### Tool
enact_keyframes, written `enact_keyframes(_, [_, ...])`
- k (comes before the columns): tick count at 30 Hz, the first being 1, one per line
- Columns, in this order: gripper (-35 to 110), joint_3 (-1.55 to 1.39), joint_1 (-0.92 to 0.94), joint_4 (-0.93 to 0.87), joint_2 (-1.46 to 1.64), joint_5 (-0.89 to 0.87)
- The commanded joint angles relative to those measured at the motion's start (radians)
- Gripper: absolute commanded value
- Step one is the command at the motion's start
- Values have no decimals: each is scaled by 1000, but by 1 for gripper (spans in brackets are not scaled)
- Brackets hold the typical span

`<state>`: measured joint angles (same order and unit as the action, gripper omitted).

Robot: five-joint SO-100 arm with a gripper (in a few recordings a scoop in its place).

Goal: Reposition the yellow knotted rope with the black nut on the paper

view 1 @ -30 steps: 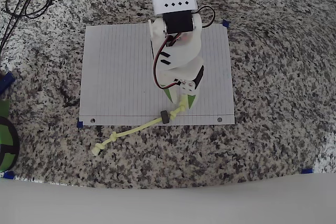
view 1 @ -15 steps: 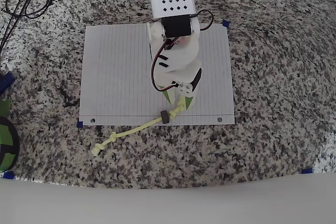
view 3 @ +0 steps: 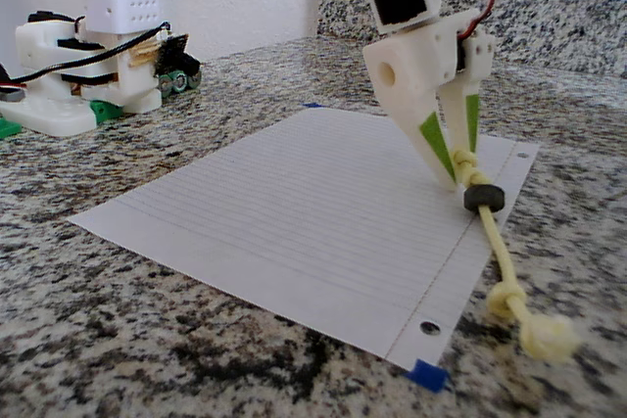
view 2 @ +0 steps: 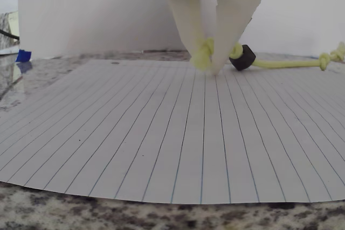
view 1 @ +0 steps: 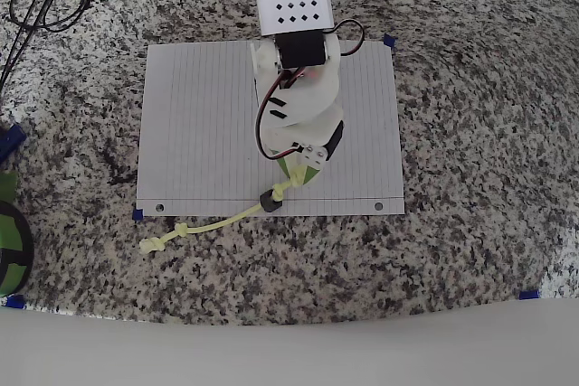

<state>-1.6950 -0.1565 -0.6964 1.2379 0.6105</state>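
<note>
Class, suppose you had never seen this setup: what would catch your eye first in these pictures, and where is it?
First, the white robot hand, low over the punched edge of the paper, pinching a knotted end of the yellow knotted rope. Next, the black nut threaded on the rope just beyond the fingertips, above the paper's punched edge. The rope's other end trails off the sheet onto the speckled granite counter.

A speckled granite counter [view 1: 470, 133] carries the paper [view 1: 199, 133].
</note>
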Motion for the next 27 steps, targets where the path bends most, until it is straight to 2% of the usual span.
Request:
enact_keyframes(1, [0,34,12,-3,43,29])
enact_keyframes(9, [0,32,5,-11,72,32])
enact_keyframes(11, [20,32,-3,-12,58,34])
enact_keyframes(14, [41,32,-11,-17,49,35])
enact_keyframes(15, [44,32,-12,-18,49,35])
enact_keyframes(27, [44,34,6,44,34,35])
